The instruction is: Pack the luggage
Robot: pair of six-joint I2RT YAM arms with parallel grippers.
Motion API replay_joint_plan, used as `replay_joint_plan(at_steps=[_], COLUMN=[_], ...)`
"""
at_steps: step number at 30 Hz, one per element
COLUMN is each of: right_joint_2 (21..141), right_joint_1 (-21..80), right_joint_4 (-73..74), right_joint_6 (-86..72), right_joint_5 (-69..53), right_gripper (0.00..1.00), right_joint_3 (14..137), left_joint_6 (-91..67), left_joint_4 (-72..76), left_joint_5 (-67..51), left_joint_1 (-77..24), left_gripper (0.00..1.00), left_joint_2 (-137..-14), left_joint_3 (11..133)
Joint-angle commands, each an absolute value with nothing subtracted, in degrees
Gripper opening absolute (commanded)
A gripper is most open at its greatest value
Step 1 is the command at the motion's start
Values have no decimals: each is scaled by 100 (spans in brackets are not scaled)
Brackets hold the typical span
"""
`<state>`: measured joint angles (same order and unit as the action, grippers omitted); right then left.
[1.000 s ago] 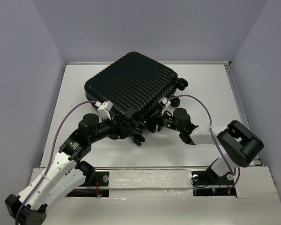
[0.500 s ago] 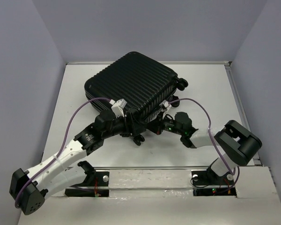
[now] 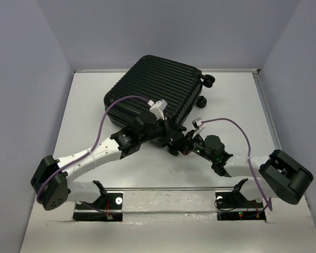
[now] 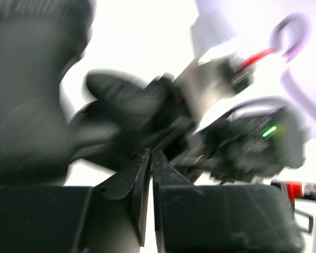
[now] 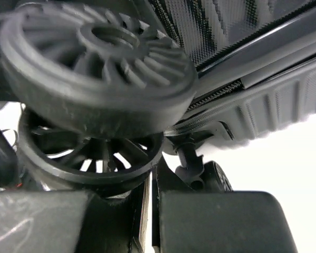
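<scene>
Now the luggage [image 3: 155, 87] lies flat, far-centre on the table [image 3: 95, 137], skewed, wheeled end facing right and near; left gripper [image 3: 173, 139] and right gripper [image 3: 185, 146], both pinched together, crowd its near corner caster [image 5: 95, 79].

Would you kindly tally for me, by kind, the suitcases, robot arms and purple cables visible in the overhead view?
Suitcase: 1
Robot arms: 2 (left arm, right arm)
Purple cables: 2 (left cable, right cable)
Total: 5
</scene>
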<state>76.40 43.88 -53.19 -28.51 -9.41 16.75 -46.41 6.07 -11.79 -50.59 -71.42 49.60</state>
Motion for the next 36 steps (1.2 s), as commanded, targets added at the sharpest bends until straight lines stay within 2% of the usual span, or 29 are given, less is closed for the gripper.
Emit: replay_joint_plan(at_steps=[1, 4, 9, 12, 15, 18, 19, 22, 25, 30, 31, 36], right_joint_2=[7339, 7216, 7427, 7419, 7173, 6909, 6891, 6969, 7154, 7321, 7313, 7216], right_joint_1=[4675, 5279, 6493, 6697, 6697, 6697, 6645, 6645, 6645, 6645, 6645, 6645], right_joint_4=[-5581, -5694, -6116, -6092, -5460, -4949, -4835, -4615, -4553, -4553, -4553, -4474], right_joint_6=[-2707, -2602, -2181, -2153, -2399, -2487, -2531, -2558, -2628, -2742, -2777, -2804], right_joint_5=[-687, -168, 1334, 1634, 2090, 2110, 2048, 1837, 1732, 1705, 1688, 1670], right_gripper=[7, 7, 7, 7, 7, 7, 7, 7, 7, 7, 7, 7], right_joint_3=[1731, 1784, 2056, 2092, 1987, 1969, 1995, 2161, 2302, 2303, 2285, 2233], left_joint_6=[-4693, -4658, -4579, -4343, -3852, -3561, -3586, -3927, -4462, -4825, -4816, -4571], left_joint_4=[1968, 2013, 1987, 1453, 838, 28, -217, -895, -941, -440, -387, 245], left_joint_5=[-493, -387, -588, -642, -493, 226, 490, 536, 55, 26, 26, 70], left_joint_1=[-5132, -5185, -5300, -5309, -5317, -5317, -5317, -5317, -5352, -5669, -5678, -5678], left_gripper=[15, 10, 7, 6, 6, 19, 28, 43, 51, 62, 67, 74], left_joint_2=[-7250, -7689, -8561, -8938, -8510, -6985, -6639, -5490, -4758, -4482, -4587, -5141], left_joint_3=[5817, 6335, 7679, 8286, 8219, 7142, 6824, 5648, 4637, 3877, 3876, 4042])
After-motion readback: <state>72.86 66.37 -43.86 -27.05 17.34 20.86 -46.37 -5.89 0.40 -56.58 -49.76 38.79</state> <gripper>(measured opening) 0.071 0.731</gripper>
